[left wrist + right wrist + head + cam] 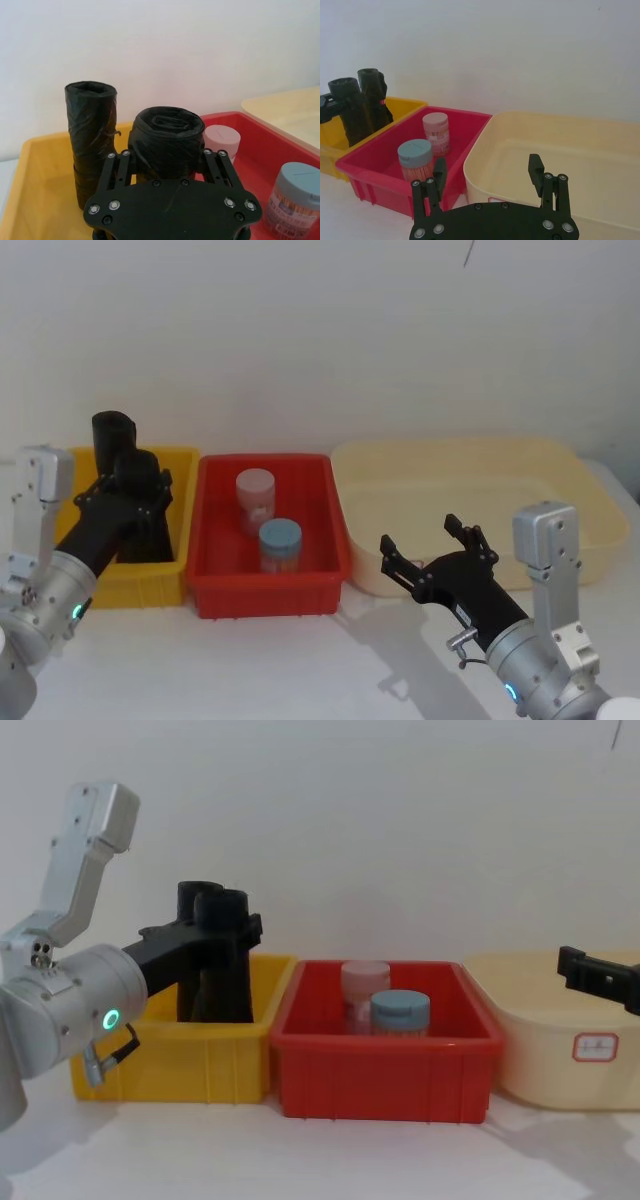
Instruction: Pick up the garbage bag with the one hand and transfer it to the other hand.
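While my left hand [133,485] clamps the garbage bag [167,132] standing in the yellow bin [150,590], at nine o'clock of the red bin [270,598], my right hand [420,535] hangs wide open at its four o'clock, above the table [250,670].

Reaches with the left gripper [140,485] to the left of the red bin [215,605], forearm angled upward, jaws clamped on the garbage bag [167,137]. Holds the right gripper [420,535] just right of that bin, jaws spread wide.
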